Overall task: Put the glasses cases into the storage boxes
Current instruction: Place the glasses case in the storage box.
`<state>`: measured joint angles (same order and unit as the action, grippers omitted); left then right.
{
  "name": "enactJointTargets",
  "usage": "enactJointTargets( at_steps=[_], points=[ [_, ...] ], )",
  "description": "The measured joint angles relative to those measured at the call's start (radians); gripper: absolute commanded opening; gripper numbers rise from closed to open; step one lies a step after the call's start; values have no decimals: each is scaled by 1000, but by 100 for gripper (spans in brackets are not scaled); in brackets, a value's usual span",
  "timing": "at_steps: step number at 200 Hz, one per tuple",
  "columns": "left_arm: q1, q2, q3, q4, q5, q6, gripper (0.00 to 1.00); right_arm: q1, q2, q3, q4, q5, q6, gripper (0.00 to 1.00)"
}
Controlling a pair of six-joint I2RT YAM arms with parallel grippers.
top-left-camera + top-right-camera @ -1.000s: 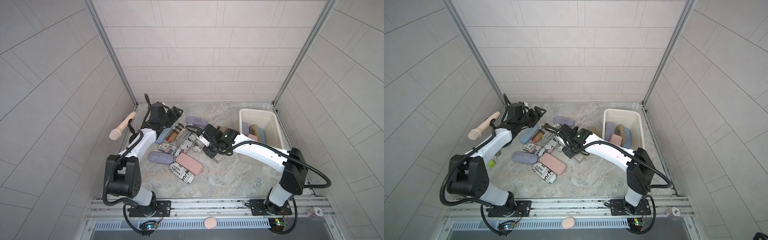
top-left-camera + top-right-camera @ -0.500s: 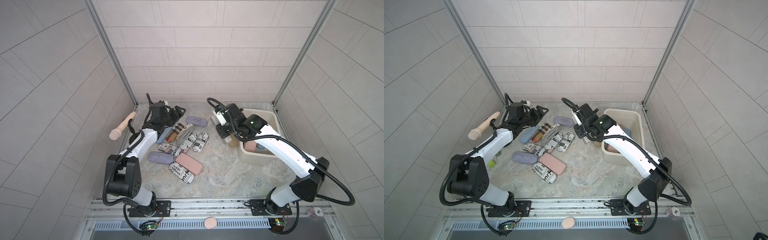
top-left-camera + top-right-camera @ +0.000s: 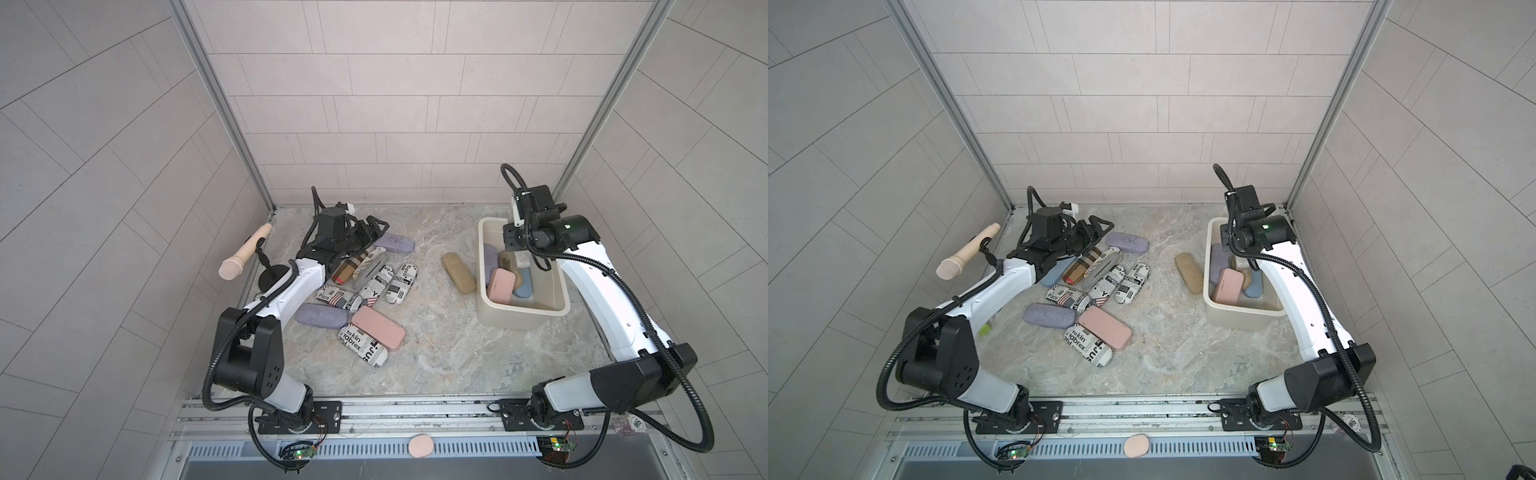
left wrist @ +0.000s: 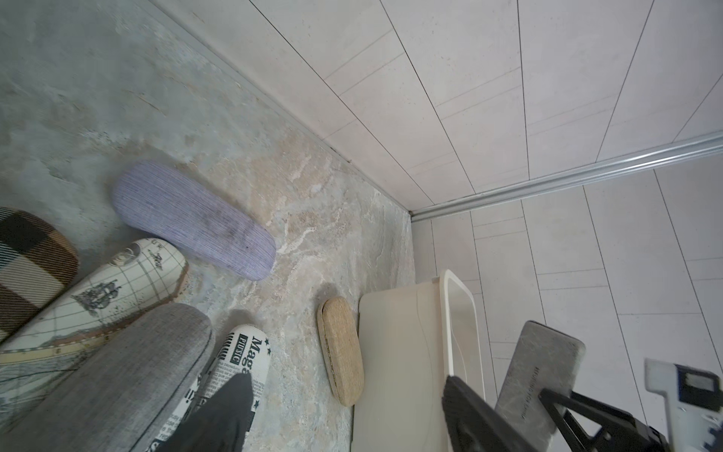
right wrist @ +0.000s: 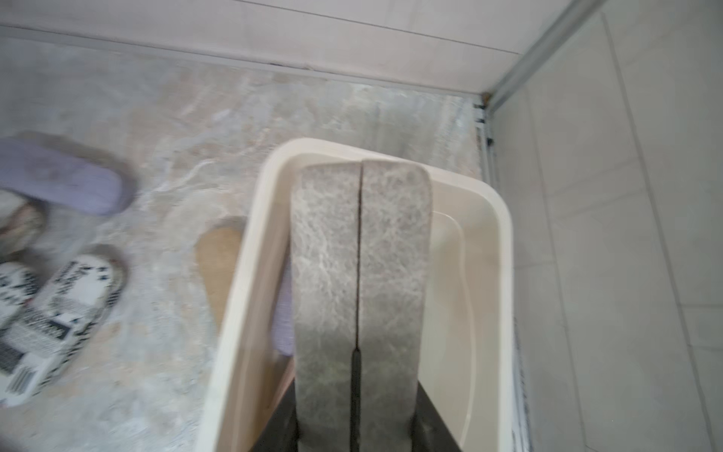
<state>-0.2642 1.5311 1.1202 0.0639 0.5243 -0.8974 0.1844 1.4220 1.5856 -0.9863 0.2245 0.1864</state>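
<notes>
Right pincer (image 5: pixel 354 426) clamped on the grey case (image 5: pixel 360 274), now over the tub (image 5: pixel 504 235) instead of down at the pile (image 3: pixel 365 291), so drop's next I reckon; left pincer (image 3: pixel 374 237) wide, empty

right gripper (image 5: pixel 355 426): was swung from case pile (image 3: pixel 365 291) to 2 o'clock | grey marbled case (image 5: pixel 360 274): was lifted along, seemingly held above storage box (image 5: pixel 238 313)

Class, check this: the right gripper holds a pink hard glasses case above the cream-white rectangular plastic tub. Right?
Not pink: the right wrist view shows the right gripper holding a grey marbled glasses case above the cream-white rectangular plastic tub.
</notes>
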Motion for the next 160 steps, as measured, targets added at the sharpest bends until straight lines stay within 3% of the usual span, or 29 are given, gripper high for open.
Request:
enactJointTargets(
  at_steps=[42, 74, 145, 160],
  points=[
    [-19, 1, 5, -5, 10, 9, 84, -90, 14, -116, 34, 176, -16, 31],
    [-18, 1, 7, -9, 9, 16, 84, -116, 115, -126, 100, 253, -39, 31],
    [-12, 1, 8, -10, 9, 16, 84, -140, 311, -124, 159, 293, -35, 32],
    [-11, 1, 8, -10, 9, 16, 84, -140, 323, -132, 175, 293, -31, 36]
  ],
)
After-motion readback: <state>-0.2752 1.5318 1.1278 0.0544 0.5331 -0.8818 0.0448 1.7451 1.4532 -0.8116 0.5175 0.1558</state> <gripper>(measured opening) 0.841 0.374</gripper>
